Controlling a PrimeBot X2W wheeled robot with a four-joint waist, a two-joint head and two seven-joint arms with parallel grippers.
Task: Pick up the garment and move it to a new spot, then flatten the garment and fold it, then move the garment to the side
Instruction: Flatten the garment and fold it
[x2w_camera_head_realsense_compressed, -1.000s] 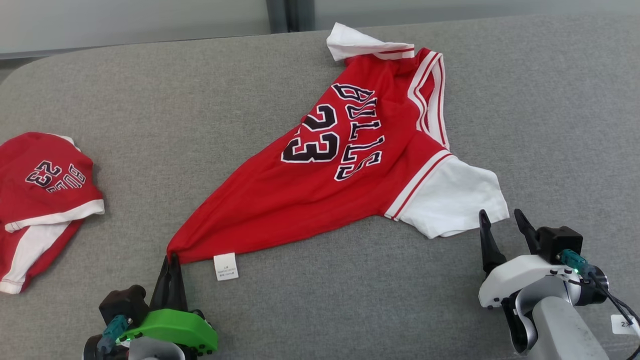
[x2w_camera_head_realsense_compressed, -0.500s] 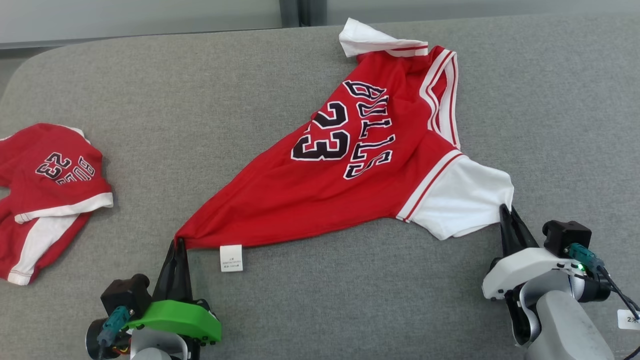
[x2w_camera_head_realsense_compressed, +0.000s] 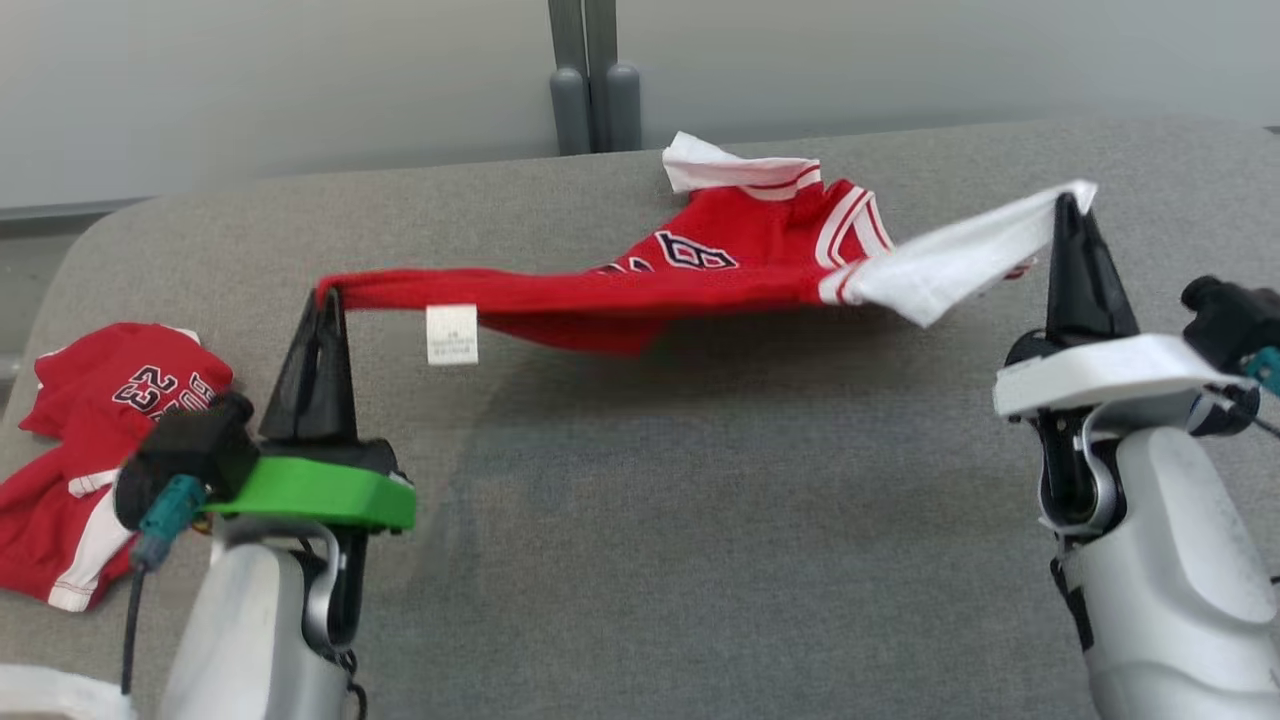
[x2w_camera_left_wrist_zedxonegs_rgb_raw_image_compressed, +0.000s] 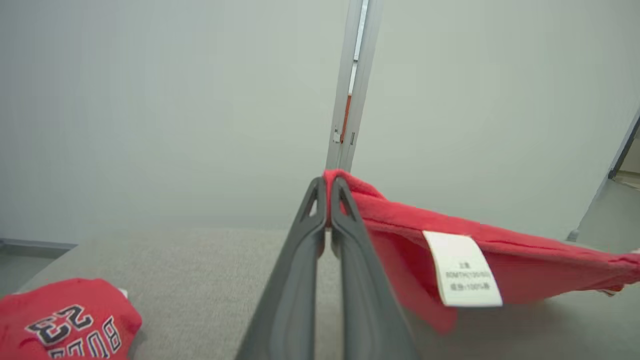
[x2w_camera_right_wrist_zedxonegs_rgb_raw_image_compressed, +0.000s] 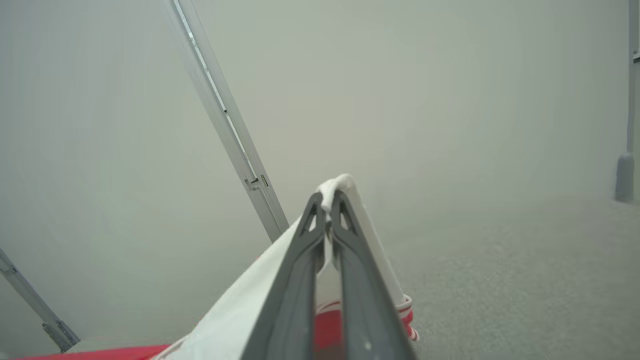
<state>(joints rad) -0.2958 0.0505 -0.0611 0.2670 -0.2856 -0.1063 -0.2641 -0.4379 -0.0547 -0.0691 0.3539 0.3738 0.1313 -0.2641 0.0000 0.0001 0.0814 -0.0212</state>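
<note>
Left gripper (x2w_camera_head_realsense_compressed: 328, 300) is pinching the red garment (x2w_camera_head_realsense_compressed: 620, 290) at its hem corner, right gripper (x2w_camera_head_realsense_compressed: 1068, 205) pinching the white sleeve, cloth sagging between them over the grey table (x2w_camera_head_realsense_compressed: 700, 520).

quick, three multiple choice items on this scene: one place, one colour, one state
1. Where is the crumpled second jersey?
A. far right
B. by the left claw, at the left edge of the grey surface
C. on the floor

2. What colour is the sleeve in the right claw?
A. white
B. black
C. green

3. How is the held jersey?
A. flat
B. folded
C. stretched between both shut claws

Key: 1 B, it lies at the head view's left; 2 A, white cloth between the fingers; 3 C, each claw pinches one end.
</note>
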